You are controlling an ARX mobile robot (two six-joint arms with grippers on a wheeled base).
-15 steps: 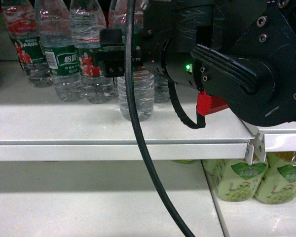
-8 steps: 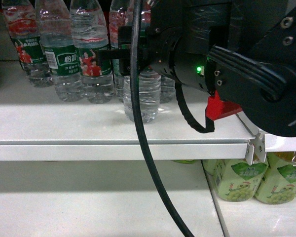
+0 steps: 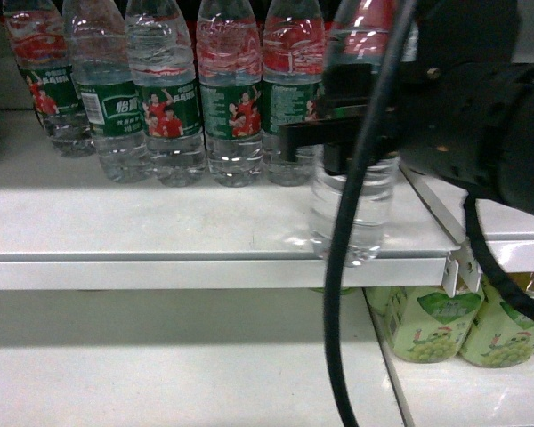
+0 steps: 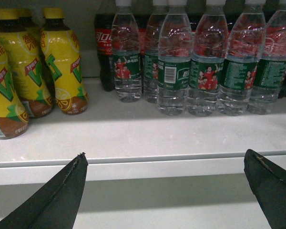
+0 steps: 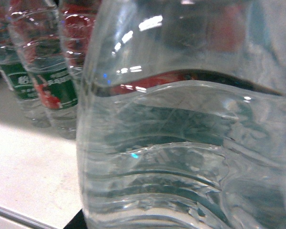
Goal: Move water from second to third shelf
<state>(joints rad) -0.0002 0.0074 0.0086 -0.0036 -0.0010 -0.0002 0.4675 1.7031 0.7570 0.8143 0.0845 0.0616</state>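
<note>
Right end effector (image 3: 325,133) is clamped on the water bottle (image 3: 354,200), center-right of frame: full, heavy, slick, squeezable; grip mid-label. Left end effector (image 4: 164,191) gapes empty.

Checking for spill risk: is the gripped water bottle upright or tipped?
Upright. The water bottle stands vertical at the shelf's front edge, the right gripper clamped around its middle.

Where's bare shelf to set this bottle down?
Lower shelf is bare left of the green drink packs. The upper shelf's front strip is free before the water row. Crowded: that row, and where the right gripper holds the water bottle.
</note>
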